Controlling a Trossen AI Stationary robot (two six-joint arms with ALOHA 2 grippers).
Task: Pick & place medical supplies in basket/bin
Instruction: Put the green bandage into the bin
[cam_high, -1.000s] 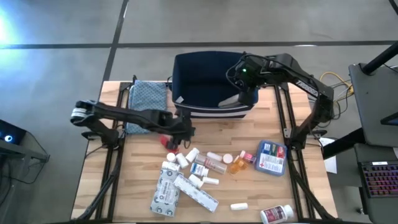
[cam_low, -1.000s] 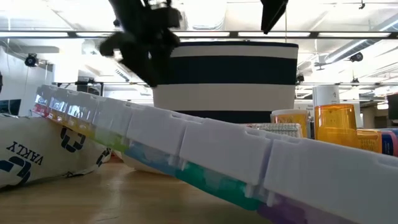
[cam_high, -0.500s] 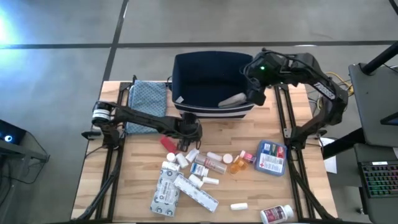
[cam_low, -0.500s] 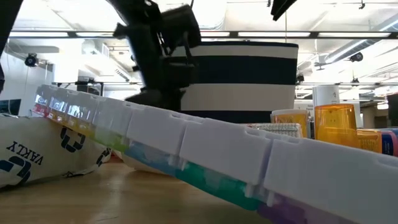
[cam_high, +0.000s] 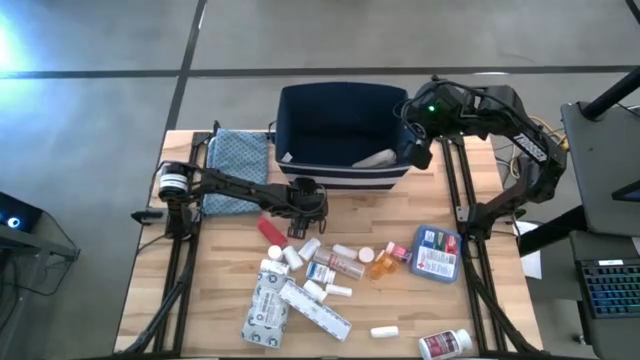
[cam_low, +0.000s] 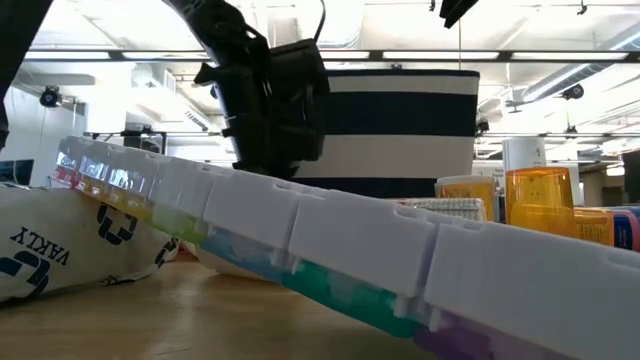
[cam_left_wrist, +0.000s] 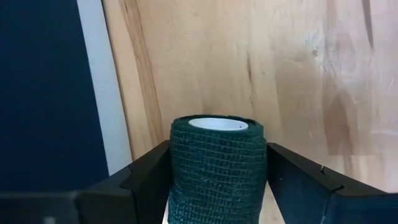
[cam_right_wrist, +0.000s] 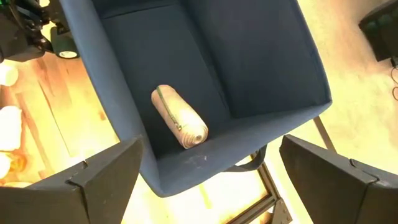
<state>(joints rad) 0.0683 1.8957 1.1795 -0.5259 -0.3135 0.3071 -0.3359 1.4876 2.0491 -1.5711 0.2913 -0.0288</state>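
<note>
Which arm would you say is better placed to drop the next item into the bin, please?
Left: its hand grips a dark green bandage roll beside the bin; the right hand is open and empty.

The table (cam_high: 480, 320) is pale wood with visible grain and a smooth, lightly sheened finish. The basket (cam_right_wrist: 261, 56) is navy cloth, matt, with a fine weave and soft walls. In it lies a roll (cam_right_wrist: 179, 117) of beige, cloth-like material, matt. The roll of bandage (cam_left_wrist: 217, 168) between the left gripper's (cam_left_wrist: 217, 180) fingers is dark green crepe, rough and crinkled, wound on a smooth white core. Those fingers (cam_left_wrist: 146, 180) look like matt black plastic. The folded cloth (cam_high: 235, 160) is teal patterned fabric. The pill organiser (cam_low: 330, 240) is translucent white plastic, slightly glossy. The vial (cam_low: 540, 205) is clear orange plastic. The carton (cam_low: 60, 250) is matt white card.
</note>
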